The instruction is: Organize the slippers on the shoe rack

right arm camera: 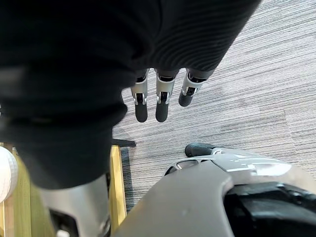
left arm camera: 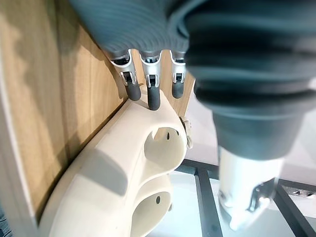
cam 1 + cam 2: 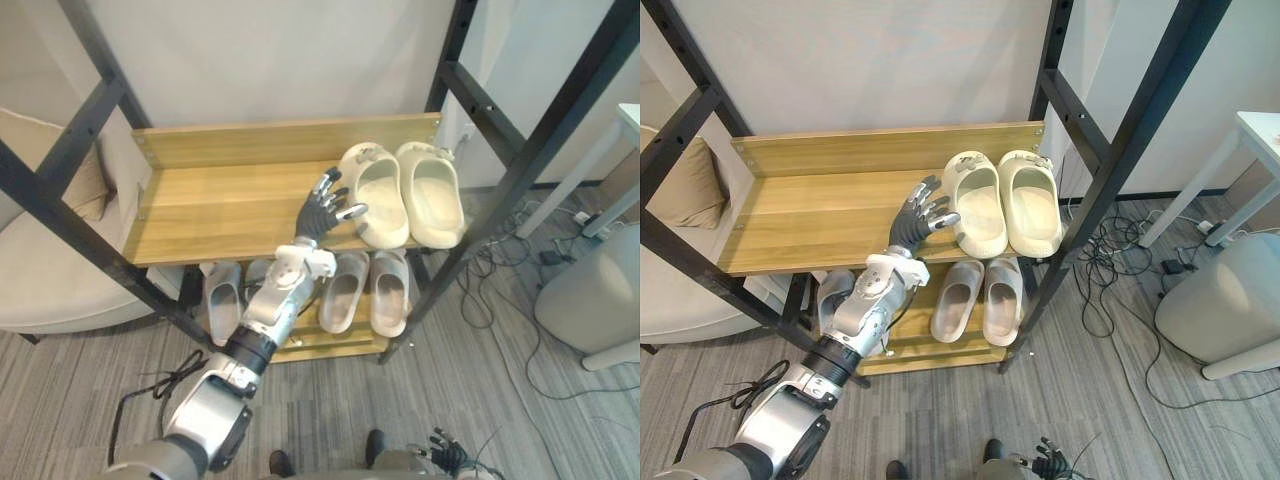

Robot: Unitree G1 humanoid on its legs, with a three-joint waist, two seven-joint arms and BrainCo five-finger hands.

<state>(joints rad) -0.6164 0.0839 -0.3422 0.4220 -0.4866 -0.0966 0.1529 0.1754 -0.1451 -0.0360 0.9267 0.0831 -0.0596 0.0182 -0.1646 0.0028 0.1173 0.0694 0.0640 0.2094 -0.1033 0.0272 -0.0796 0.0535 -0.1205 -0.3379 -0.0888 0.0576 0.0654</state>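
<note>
Left hand point(image 3: 322, 212), fingers straight and empty, touches cream slippers point(image 3: 382, 205). Hard nudge may skew the pair. Right hand point(image 1: 160, 106) hangs relaxed.

cream slippers point(image 3: 410, 193) side by side on shoe rack point(image 3: 220, 205)

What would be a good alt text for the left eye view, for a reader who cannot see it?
The robot's open left hand reaches to the side of a pair of cream slippers on the wooden upper shelf of a black-framed shoe rack. More slippers lie on the lower shelf; the right hand hangs over the floor.
</note>
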